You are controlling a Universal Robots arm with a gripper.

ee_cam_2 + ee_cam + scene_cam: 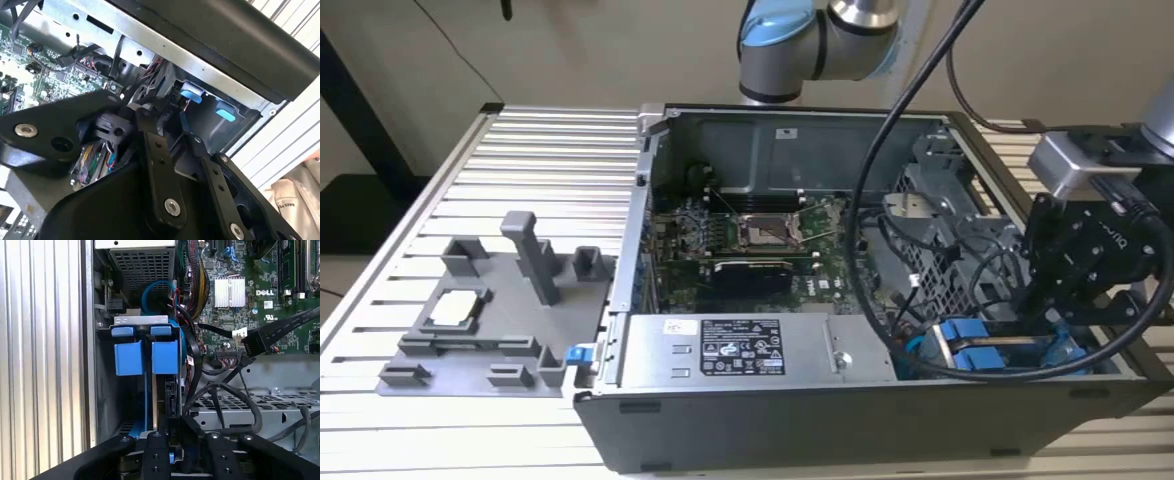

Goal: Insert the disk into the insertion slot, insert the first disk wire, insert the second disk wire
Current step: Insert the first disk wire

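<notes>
Blue tabs mark the slot (129,357) just beyond my gripper (175,437), whose grip I cannot tell; the disk (167,390) sits edge-on inside. Farther off, the white label (743,352) on the grey box (861,350) has print too small to read.

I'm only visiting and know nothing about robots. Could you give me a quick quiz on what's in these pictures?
1. True or false: the gripper reaches into the open computer case.
2. The plastic tabs at the insertion slot are: A red, B blue, C green.
3. What does the case stand on?
Key: 1 true; 2 B; 3 a slatted metal table.
</notes>
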